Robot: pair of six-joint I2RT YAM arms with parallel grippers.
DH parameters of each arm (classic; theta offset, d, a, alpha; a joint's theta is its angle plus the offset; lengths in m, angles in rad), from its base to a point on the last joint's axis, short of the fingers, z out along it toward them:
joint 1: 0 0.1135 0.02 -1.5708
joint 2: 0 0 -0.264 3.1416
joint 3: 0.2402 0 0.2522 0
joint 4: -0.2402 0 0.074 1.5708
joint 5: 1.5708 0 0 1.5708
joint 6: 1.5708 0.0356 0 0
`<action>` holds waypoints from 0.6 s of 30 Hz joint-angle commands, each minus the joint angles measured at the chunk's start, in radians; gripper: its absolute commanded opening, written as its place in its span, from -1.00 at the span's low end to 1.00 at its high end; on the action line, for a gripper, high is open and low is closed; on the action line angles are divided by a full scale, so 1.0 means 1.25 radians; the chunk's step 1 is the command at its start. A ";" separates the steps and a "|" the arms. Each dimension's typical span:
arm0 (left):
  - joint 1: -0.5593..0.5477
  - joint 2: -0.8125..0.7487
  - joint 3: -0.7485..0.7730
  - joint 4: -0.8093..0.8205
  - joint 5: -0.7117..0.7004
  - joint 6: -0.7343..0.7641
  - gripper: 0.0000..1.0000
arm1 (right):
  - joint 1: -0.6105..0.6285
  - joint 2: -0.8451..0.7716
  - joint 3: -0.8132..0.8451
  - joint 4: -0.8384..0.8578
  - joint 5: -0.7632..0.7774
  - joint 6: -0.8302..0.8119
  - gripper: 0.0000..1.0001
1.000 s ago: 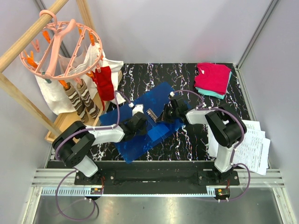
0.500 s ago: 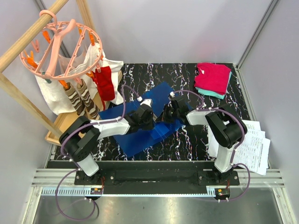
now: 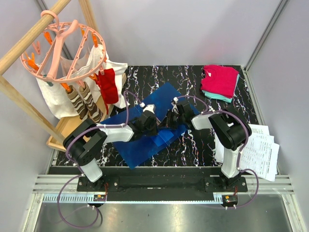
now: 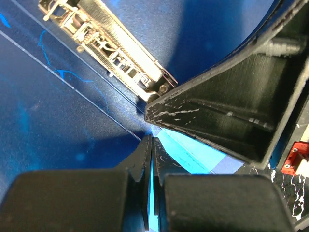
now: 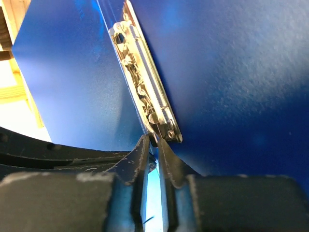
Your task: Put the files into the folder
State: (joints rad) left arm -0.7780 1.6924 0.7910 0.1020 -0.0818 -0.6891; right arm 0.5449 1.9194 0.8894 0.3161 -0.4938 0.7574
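Black marbled table point(image 3: 193, 77): left claw point(image 4: 151, 145) and right claw point(image 5: 153, 141) both shut at the end of the folder's clip; print on files point(image 3: 263, 150) illegible.

The blue folder point(image 3: 141, 145) lies open at centre, metal clip point(image 4: 112, 44) exposed; the printed white files point(image 3: 264, 147) sit stacked far right.

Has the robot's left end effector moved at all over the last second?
Yes. The left end effector has shifted up the view and slightly right, toward the folded pink clothes, shut and empty just over the blue folder.

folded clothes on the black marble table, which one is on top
The pink folded garment; the teal one shows only as a strip beneath its near edge.
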 commanded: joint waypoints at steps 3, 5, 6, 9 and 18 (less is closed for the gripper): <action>0.001 0.006 -0.052 -0.064 -0.025 0.011 -1.00 | -0.004 0.006 -0.011 0.026 -0.021 0.005 -0.61; 0.001 0.002 -0.062 -0.063 -0.025 0.011 -1.00 | -0.009 -0.001 -0.013 0.026 -0.023 0.003 -0.52; 0.001 0.000 -0.065 -0.062 -0.025 0.010 -1.00 | -0.010 -0.004 -0.013 0.027 -0.027 0.003 -0.51; 0.001 -0.005 -0.068 -0.062 -0.025 0.010 -1.00 | -0.020 -0.003 -0.011 0.039 -0.042 0.005 -0.51; 0.001 -0.006 -0.070 -0.064 -0.025 0.010 -1.00 | -0.035 0.002 -0.010 0.064 -0.081 0.016 -0.43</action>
State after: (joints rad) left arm -0.7780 1.6752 0.7494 0.1562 -0.0856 -0.6899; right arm 0.5137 1.9274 0.8761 0.3553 -0.5560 0.7753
